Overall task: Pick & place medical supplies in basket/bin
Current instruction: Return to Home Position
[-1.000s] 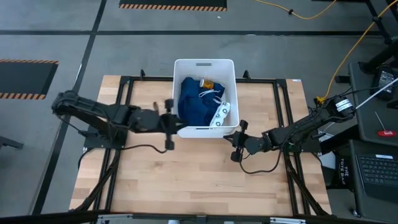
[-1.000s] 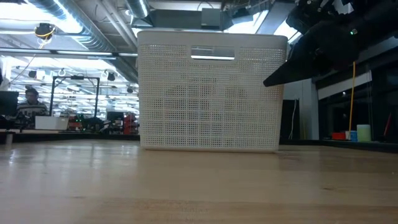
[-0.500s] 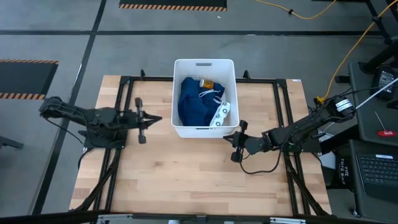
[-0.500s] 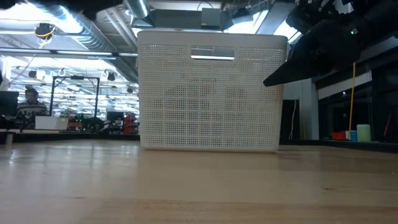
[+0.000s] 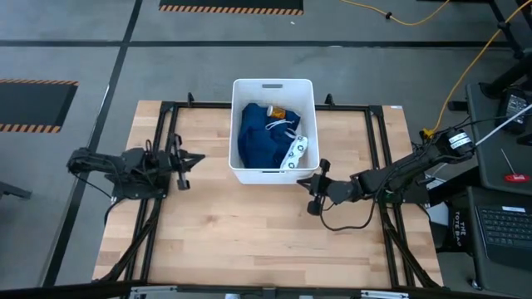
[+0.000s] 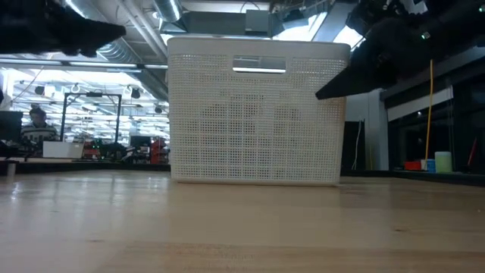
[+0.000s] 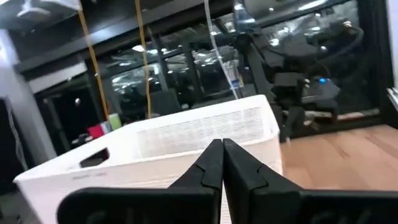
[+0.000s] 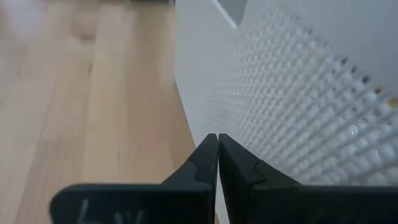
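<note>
Overhead and table-level views, both showing bin (image 5: 273, 84)

Bin (image 5: 233, 124): we read white all over; its outer walls carry a fine grid of small dots.
Cloth (image 5: 256, 139): we read plain dark blue.
Packet (image 5: 296, 152): we read white, printed with blue rings.
Bottle (image 5: 278, 113): we read amber.
Table (image 5: 266, 241): we read pale wood, lined by its planks.
Frame (image 5: 204, 105): we read black.
Floor (image 5: 83, 50): we read grey.
Floor strip (image 5: 231, 8): we read orange-and-black diagonal stripes.

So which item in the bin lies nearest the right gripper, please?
The white blue-ringed packet, in the bin corner beside the right gripper; the garment and bottle lie farther.
</note>
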### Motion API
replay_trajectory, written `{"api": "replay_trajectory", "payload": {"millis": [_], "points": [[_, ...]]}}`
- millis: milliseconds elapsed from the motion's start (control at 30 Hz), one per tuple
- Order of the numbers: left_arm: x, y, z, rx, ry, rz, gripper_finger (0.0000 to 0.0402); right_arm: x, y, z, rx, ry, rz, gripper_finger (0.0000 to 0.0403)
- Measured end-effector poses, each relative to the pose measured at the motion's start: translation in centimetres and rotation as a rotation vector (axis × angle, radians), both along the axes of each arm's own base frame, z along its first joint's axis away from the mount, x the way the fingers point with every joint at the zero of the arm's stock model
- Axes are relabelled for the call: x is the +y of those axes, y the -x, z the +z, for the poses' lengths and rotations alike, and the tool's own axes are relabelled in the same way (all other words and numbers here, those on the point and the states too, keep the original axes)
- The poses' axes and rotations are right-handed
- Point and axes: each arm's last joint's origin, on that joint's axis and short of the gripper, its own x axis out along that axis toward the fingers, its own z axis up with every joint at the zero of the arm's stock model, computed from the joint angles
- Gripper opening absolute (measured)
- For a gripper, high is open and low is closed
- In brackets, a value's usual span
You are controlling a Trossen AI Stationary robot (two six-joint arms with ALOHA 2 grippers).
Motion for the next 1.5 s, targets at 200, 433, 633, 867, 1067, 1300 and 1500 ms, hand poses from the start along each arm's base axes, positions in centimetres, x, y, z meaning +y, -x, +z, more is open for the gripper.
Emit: {"api": "replay_trajectory", "payload": {"millis": [200, 433, 633, 867, 1067, 1300, 1500], "points": [[0.7, -0.5, -1.7, 0.033, 0.047, -0.002, 0.0001, 0.2, 0.1, 1.0, -0.062, -0.026, 0.014, 0.0018], [1.8, -0.4, -1.6, 0.013, 0.045, 0.015, 0.0001, 1.6, 1.5, 2.8, -0.118, -0.021, 0.107, 0.0003], [2.7, -0.3, -1.6, 0.012, 0.062, 0.071, 0.0001, 2.4, 3.2, 3.8, -0.132, -0.023, 0.161, 0.0008], [3.3, -0.1, -1.8, 0.013, 0.104, 0.117, 0.0002, 1.9, 6.0, 2.4, -0.231, -0.052, 0.201, 0.0004], [3.4, -0.1, -2.0, 0.026, 0.118, 0.130, 0.0001, 0.6, 8.8, 3.5, -0.354, -0.058, 0.232, 0.0002], [3.4, -0.1, -2.0, 0.027, 0.117, 0.130, 0.0012, -1.0, 11.4, 1.4, -0.418, -0.053, 0.256, 0.0002], [3.4, -0.1, -2.0, 0.027, 0.118, 0.130, 0.0014, -1.1, 12.4, 0.5, -0.451, -0.144, 0.441, 0.0002]]}}
